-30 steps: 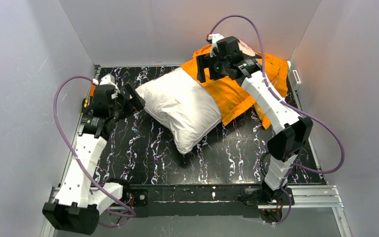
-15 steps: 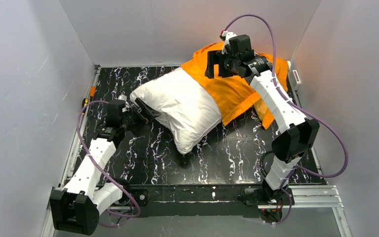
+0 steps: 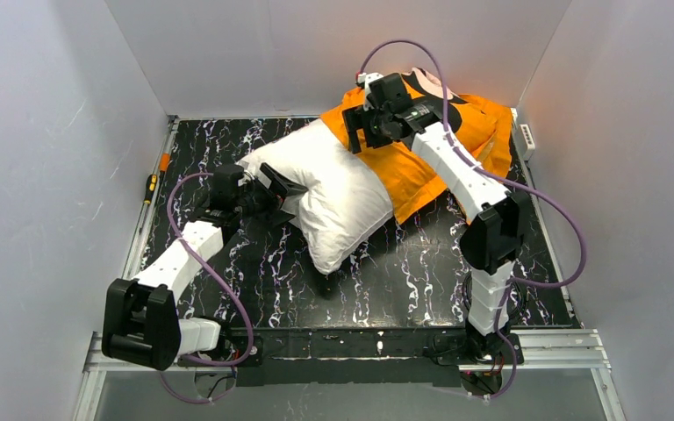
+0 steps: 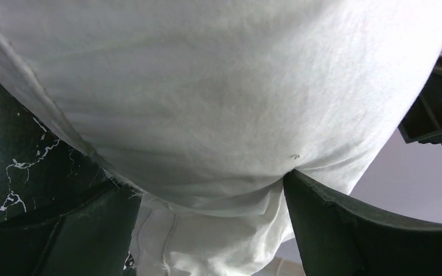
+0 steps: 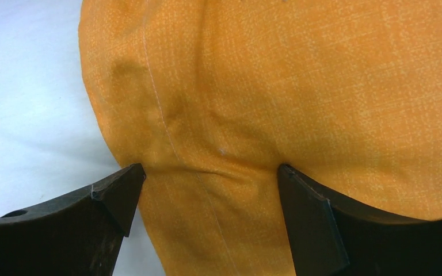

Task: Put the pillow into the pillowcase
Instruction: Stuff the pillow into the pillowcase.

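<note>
Swung in from the left wall, my left gripper (image 3: 278,188) now meets the plump off-white fabric pillow (image 3: 338,197). It lies diagonally, far side against the crumpled orange cloth pillowcase (image 3: 417,167), on a black, white-veined marble tabletop (image 3: 404,281) between grey walls (image 3: 44,132). Left wrist: I see jaws spread around soft white cloth. Right wrist: the right gripper (image 5: 210,169) is spread astride a woven orange fold.
</note>
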You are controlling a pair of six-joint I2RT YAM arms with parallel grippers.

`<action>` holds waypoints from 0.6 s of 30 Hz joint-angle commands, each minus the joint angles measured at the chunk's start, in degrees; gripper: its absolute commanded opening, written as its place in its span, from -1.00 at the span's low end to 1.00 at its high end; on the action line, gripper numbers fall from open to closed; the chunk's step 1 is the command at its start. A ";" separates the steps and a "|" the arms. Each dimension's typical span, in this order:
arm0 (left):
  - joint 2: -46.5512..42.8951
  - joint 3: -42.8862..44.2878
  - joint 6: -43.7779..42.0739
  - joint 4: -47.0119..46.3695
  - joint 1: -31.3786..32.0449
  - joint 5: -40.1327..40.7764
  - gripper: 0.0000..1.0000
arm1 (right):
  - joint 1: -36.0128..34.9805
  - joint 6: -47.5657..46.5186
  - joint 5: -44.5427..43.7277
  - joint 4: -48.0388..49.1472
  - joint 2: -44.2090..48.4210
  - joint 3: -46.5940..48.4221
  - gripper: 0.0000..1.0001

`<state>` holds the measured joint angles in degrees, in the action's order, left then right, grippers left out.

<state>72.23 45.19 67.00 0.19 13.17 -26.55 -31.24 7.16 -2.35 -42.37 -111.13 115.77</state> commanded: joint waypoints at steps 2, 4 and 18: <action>1.00 2.80 -1.10 2.68 0.23 0.90 0.61 | -3.02 -2.50 -12.61 -3.34 -2.25 5.77 0.78; 1.07 3.55 -1.96 6.81 0.27 3.13 0.52 | -3.03 -2.50 -15.02 -3.35 -1.38 6.41 0.59; 6.72 8.66 -4.68 11.25 0.25 2.37 -0.35 | -3.03 -2.52 -10.57 -5.35 3.78 14.42 -0.97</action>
<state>77.14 50.96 64.27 9.21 13.37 -23.81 -34.52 4.84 -17.41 -48.58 -113.06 125.56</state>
